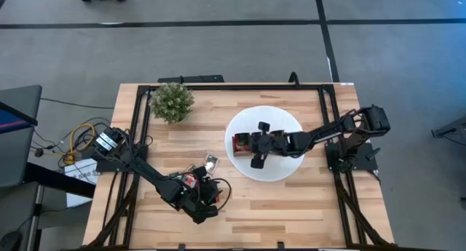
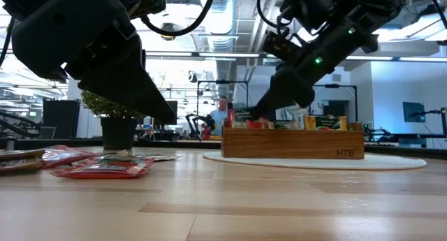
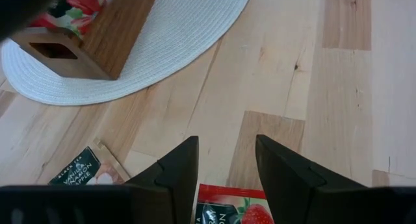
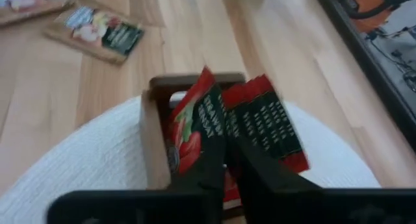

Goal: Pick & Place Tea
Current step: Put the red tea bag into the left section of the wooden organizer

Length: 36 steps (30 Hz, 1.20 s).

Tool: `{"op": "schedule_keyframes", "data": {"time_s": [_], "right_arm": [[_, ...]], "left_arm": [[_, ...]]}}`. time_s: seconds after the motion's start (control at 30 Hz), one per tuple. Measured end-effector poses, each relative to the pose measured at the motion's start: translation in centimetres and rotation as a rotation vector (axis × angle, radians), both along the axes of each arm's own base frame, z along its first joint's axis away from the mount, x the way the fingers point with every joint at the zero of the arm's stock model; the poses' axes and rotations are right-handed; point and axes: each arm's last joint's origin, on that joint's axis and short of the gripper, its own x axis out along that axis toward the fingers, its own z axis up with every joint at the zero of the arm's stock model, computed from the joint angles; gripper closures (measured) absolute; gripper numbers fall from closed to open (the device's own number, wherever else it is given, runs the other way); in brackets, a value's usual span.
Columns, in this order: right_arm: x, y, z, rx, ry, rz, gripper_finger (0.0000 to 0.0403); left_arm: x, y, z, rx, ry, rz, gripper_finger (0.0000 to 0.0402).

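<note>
Red tea sachet (image 4: 198, 130) pinched in right gripper (image 4: 227, 160) jaws above wooden tray (image 4: 153, 136) for insertion; left gripper (image 3: 226, 160), jaws narrowly parted, hovers over desk sachets (image 3: 227, 208).

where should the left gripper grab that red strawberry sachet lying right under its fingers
Judging from the left wrist view, the red strawberry sachet lies flat on the table, so come straight down and pinch its near edge. The left gripper is open, its fingers still hovering above the table.
</note>
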Motion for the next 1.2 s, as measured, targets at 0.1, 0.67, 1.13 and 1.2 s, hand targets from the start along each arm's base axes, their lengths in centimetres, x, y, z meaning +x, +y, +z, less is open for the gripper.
{"op": "schedule_keyframes", "data": {"time_s": [0.1, 0.67, 1.13, 1.2], "right_arm": [[-0.1, 0.0, -0.1, -0.01, 0.025, 0.007, 0.0341], [1.0, 3.5, 4.2, -0.173, 0.137, -0.068, 0.0207], [1.9, -2.0, 3.7, 0.127, 0.103, -0.187, 0.0387], [1.9, -1.9, 3.7, 0.144, 0.111, -0.169, 0.0397]], "left_arm": [[0.0, 0.0, 0.0, 0.0, 0.0, 0.0, 0.0255], [0.0, 0.0, 0.0, 0.0, 0.0, 0.001, 0.0255], [0.0, 0.1, 0.0, -0.013, -0.006, 0.012, 0.0255], [0.0, 0.1, 0.0, -0.013, -0.006, 0.012, 0.0255]]}}
